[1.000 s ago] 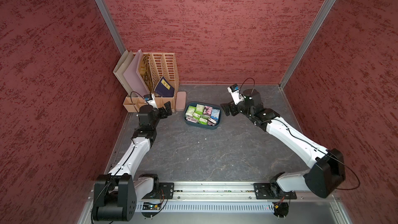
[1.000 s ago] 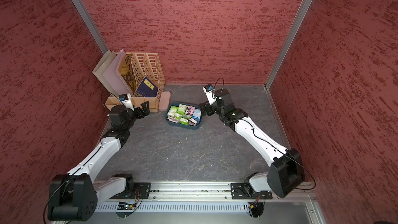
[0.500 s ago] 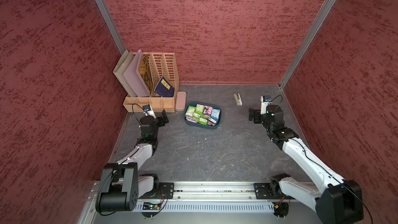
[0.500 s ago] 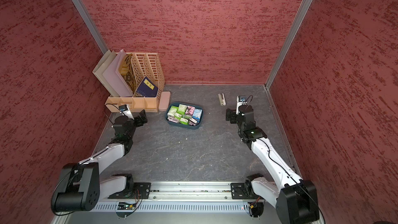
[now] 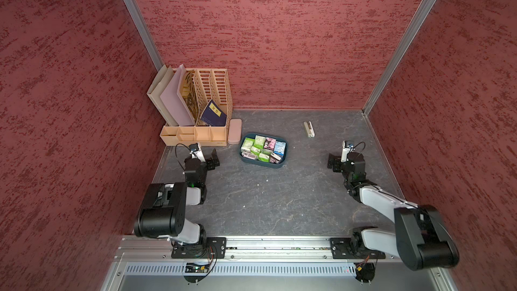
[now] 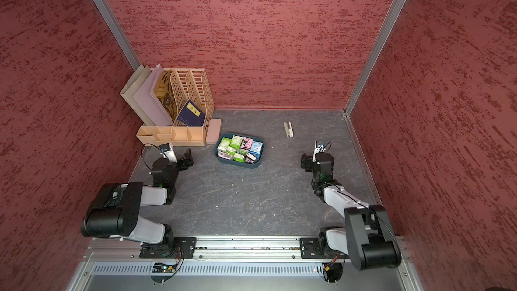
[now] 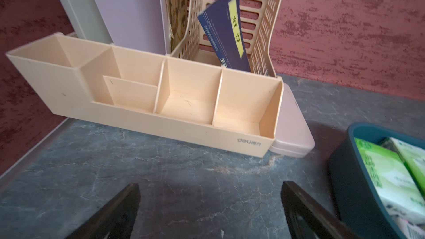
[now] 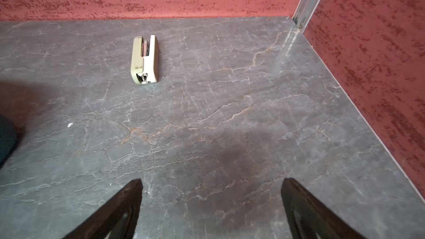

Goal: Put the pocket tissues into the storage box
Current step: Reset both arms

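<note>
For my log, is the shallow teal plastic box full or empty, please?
Full: the shallow teal plastic box is packed with green, pink and blue plastic-wrapped tissue packets.

Two dark fingers of the left gripper stand spread wide, with grey marbled bench showing between them. Beyond them is a beige organiser with open-topped front compartments. Its slotted bays behind hold a leaning blue booklet with a yellow label. A lilac folder stands alongside. A slim pink case lies flat, tight against the organiser's end. The dark teal storage box sits near the case but apart from it. Green-and-white pocket tissues lie inside it. A red textured wall runs behind.
</note>
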Robot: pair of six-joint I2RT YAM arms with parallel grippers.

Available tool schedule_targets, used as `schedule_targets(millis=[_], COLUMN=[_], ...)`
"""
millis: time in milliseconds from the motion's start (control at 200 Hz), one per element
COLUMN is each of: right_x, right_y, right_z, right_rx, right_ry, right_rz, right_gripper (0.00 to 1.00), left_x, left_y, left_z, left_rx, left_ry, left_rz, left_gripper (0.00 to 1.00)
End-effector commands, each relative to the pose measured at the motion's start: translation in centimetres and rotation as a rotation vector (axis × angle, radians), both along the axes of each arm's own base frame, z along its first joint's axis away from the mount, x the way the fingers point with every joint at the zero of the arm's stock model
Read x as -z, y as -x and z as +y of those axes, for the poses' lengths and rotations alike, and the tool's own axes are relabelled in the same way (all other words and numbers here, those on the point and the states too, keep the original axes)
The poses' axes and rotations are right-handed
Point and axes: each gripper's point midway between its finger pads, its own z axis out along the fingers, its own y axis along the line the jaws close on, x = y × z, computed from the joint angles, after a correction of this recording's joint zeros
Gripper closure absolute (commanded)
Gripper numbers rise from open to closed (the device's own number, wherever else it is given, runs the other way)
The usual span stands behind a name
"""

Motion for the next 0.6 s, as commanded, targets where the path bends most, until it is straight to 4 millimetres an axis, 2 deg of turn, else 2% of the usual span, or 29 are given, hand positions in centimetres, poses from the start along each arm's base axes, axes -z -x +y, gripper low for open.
schedule_targets(millis=[0, 20, 45, 105, 301, 406, 596], right_x=[-4.3, -4.5, -3.2, -2.3, -2.1, -2.3, -2.3], right_y=[-2.7, -2.8, -2.9, -2.9, -3.1, -3.1, -3.1], right_z=[0.4, 0.3, 0.2, 0.1, -0.2, -0.1, -0.2], right_rx=[-0.035, -0.031, -0.025, -0.017, -0.001, -0.002, 0.0], right_ry=[0.025, 0.025, 0.027, 0.026, 0.024, 0.023, 0.023], right_rz=[-0.262, -0.278, -0.254, -0.257, -0.249, -0.255, -0.25], right_gripper=[0.01, 0.01, 0.01, 0.01, 0.01, 0.01, 0.01], left_x=[-2.8, -2.9, -2.9, -2.6, -2.1, -1.9, -2.0], left_y=[-0.4, -0.5, -0.6, -0.8, -2.6, -2.9, -2.9], left_z=[-0.2, -0.1, -0.2, -0.2, -1.6, -2.4, -2.5], left_rx=[0.02, 0.016, 0.021, 0.023, 0.099, 0.12, 0.126], left_ry=[-0.015, -0.015, -0.015, -0.011, -0.036, -0.065, -0.071], left_rz=[-0.12, -0.128, -0.13, -0.1, -0.017, -0.007, -0.012], left_gripper=[0.0, 0.0, 0.0, 0.0, 0.0, 0.0, 0.0])
